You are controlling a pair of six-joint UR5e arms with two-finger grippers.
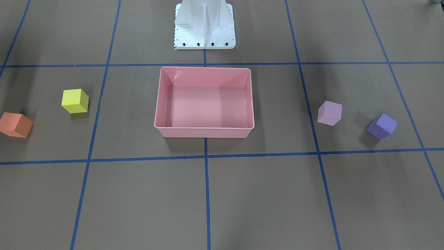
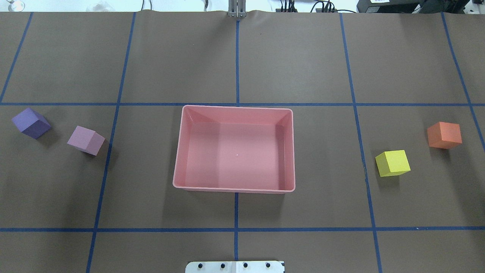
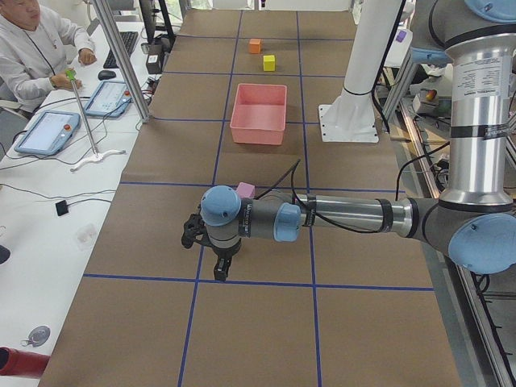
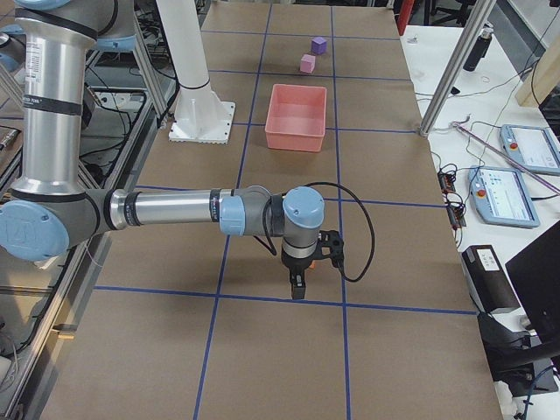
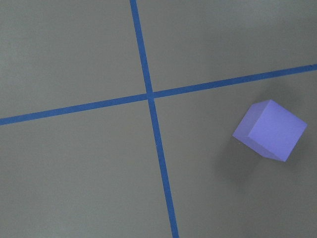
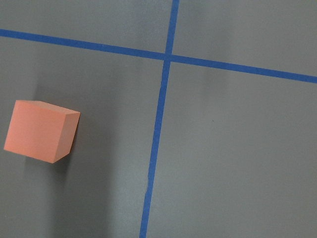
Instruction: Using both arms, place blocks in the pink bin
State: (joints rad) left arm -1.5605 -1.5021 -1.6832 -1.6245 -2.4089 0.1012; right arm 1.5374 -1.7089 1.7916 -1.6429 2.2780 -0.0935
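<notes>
Left end effector (image 3: 218,271), right end effector (image 4: 297,287): open/closed can't tell; bin (image 2: 180,151) empty, four blocks (image 2: 393,163) out near surface (image 2: 303,57) side edges.

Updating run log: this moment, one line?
pink bin empty | blocks orange, yellow, lilac, purple on table | left pincer, right pincer: unclear

The shallow plastic bin (image 2: 235,151) is pink. The matte orange cube (image 2: 444,135), yellow cube (image 2: 393,163), lilac-pink cube (image 2: 86,140) and violet cube (image 2: 31,122) are plain.
</notes>
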